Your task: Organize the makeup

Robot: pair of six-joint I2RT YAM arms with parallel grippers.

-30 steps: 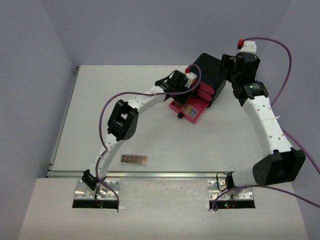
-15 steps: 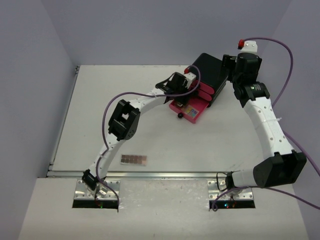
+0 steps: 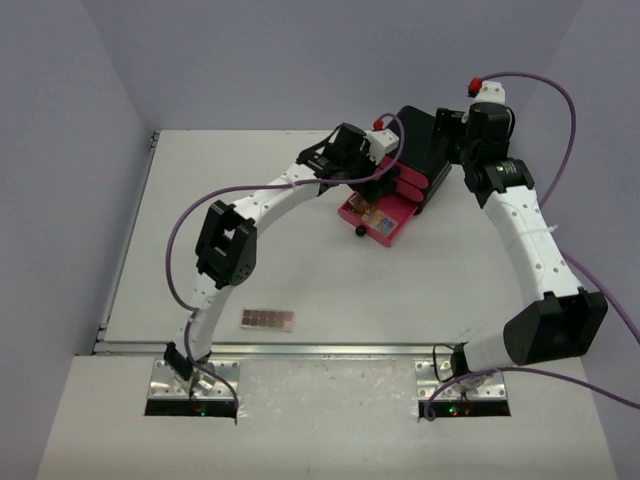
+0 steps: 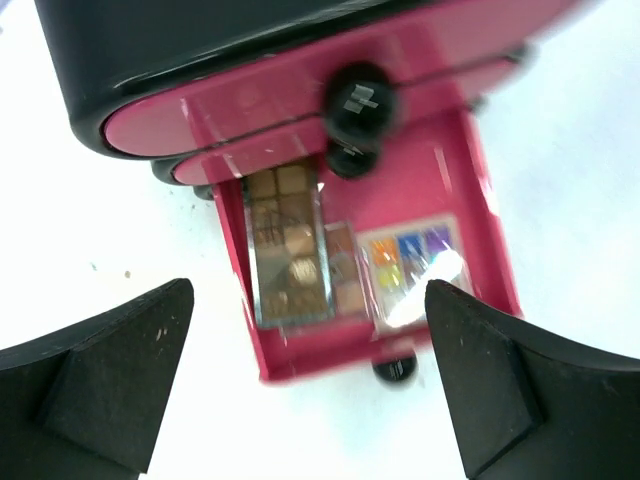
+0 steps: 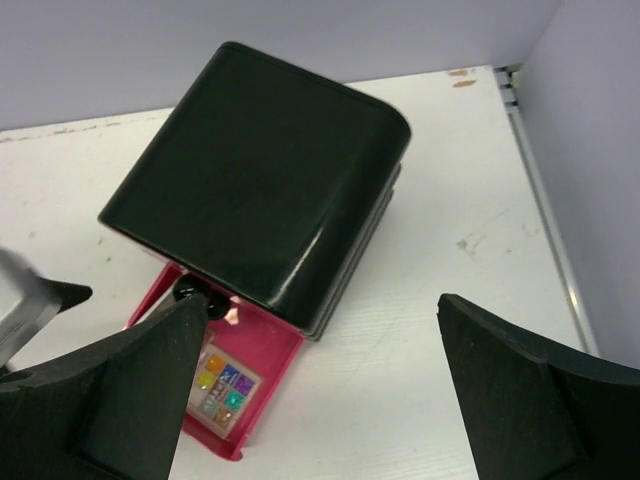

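The black box (image 3: 420,150) has its bottom pink drawer (image 4: 480,200) pulled out. In the drawer lie a brown eyeshadow palette (image 4: 288,250), a small tan palette (image 4: 346,272) and a multicoloured palette (image 4: 410,262). My left gripper (image 4: 310,400) hangs open above the drawer's front edge and holds nothing. Another brown palette (image 3: 268,319) lies on the table near the left arm's base. My right gripper (image 5: 320,400) stands open and empty above the box's (image 5: 260,170) right side. The multicoloured palette (image 5: 222,390) also shows in the right wrist view. No compact or pencils are in view.
Two shut pink drawers (image 4: 300,100) with black knobs (image 4: 358,98) sit above the open one, whose own knob (image 4: 392,368) points at the table front. Grey walls stand on the left, back and right. A metal strip (image 3: 330,350) edges the table (image 3: 220,200) in front.
My left gripper's jaws have opened wide, and the left arm has lifted and drawn back a little from the drawer. The right gripper has shifted slightly to the left.
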